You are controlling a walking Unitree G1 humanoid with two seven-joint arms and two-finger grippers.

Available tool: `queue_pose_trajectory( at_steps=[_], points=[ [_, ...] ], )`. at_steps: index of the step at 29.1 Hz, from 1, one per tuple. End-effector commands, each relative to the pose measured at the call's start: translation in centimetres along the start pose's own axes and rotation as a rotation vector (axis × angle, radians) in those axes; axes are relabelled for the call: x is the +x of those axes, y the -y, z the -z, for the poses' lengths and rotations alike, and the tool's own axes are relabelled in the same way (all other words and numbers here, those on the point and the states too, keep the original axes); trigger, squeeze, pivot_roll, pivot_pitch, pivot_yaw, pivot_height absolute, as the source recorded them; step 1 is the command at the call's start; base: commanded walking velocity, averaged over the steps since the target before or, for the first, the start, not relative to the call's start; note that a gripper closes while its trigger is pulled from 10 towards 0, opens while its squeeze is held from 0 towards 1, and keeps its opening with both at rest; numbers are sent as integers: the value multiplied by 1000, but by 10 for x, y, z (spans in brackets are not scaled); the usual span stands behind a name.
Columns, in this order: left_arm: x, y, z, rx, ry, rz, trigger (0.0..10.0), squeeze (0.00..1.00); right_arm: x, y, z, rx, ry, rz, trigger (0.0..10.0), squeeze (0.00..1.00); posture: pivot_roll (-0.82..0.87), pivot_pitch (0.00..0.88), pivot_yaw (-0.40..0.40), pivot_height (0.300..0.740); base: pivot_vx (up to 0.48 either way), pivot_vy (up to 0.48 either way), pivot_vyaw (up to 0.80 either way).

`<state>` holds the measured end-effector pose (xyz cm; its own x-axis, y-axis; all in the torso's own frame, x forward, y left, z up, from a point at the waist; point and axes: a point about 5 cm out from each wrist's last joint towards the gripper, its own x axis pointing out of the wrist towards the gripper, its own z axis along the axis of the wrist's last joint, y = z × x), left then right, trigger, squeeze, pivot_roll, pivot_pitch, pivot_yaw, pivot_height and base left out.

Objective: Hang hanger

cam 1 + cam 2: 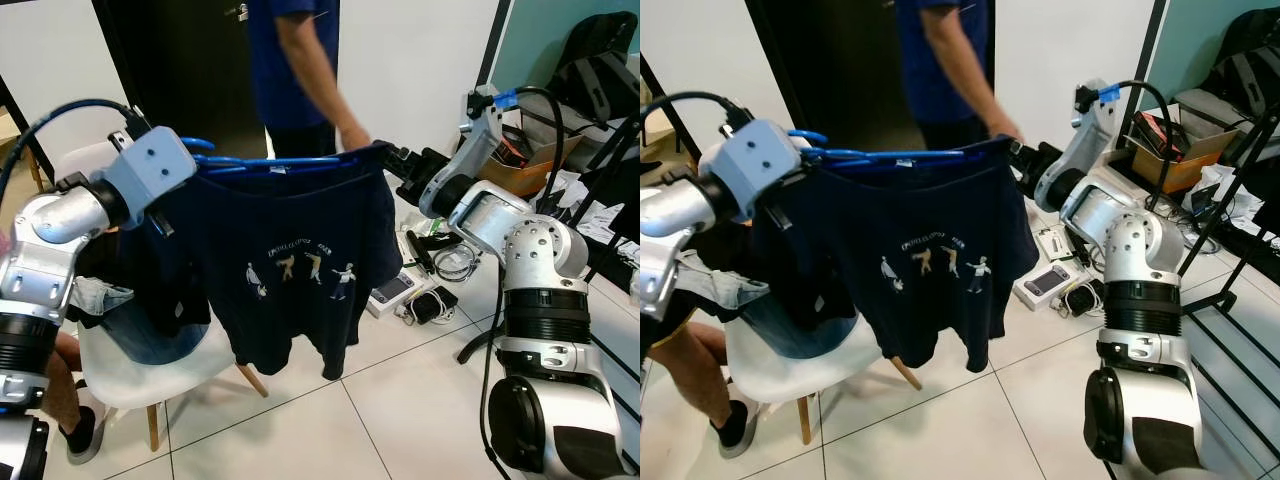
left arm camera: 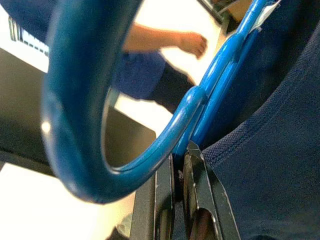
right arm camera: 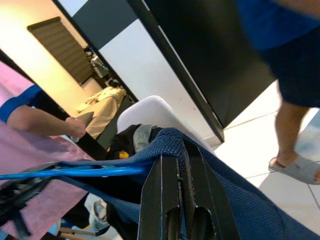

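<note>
Right arm: its silver body is nearest to the camera, and it reaches forward to the far shoulder of the shirt.
Right gripper (image 3: 182, 150): the two black fingers are pressed together on the shoulder fabric of the T-shirt (image 1: 290, 260); the cloth makes a ridge between them.
Left gripper (image 2: 179, 160): the fingers are clenched close together at the neck of the blue hanger (image 1: 265, 161), just under its hook, with the collar cloth against them.
Hanger, place: it is held in the air between both grippers, about level, above the white chair (image 1: 150, 365) and the tiled floor (image 1: 330, 420). It is not yet on any rail.
Hanger, handling: I judge it is thin plastic, light and stiff but a little springy. The smooth hook can turn or slip in the fingers, so the neck under the hook is the best place to hold.
T-shirt, handling: soft, limp, not heavy. It hangs and can swing, and it can slide off the hanger arm if the hanger tilts. The right grip on the cloth alone does not steer the hanger much.
Chair: some clothes (image 1: 150, 300) lie on the seat, behind the shirt.
Person (image 1: 300, 70): stands behind the shirt, one hand near its right shoulder, so the way is not fully free.
</note>
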<state>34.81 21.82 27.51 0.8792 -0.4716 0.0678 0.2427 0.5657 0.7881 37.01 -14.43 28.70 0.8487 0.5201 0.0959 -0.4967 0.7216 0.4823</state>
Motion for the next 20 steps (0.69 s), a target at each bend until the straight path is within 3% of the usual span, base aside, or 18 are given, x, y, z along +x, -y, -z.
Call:
queue_pose_trajectory(
  at_steps=[1,6,12,14,16,20],
  points=[
    [3,9,7,-22,-63,-23,10000,0,2,-14,-8,-11,20,-51,0,0,3,45,17,740,0,0,0],
    [5,10,10,-62,-92,-74,10000,0,2,-15,-8,-14,16,-52,0,0,5,46,16,740,0,0,0],
    [9,10,3,-110,-60,-99,10000,0,3,-14,-4,-9,1,-41,0,0,8,45,16,740,0,0,0],
    [11,14,-1,-133,-39,-96,10000,0,5,-15,0,-7,-9,-44,0,0,8,45,17,740,0,0,0],
    [20,29,-13,-200,14,-60,10000,0,12,-27,21,-2,-67,-71,0,0,5,45,17,740,0,0,0],
    [24,40,-20,-216,38,-19,10000,0,16,-38,37,0,-118,-104,0,0,2,45,15,740,0,0,0]
  ],
)
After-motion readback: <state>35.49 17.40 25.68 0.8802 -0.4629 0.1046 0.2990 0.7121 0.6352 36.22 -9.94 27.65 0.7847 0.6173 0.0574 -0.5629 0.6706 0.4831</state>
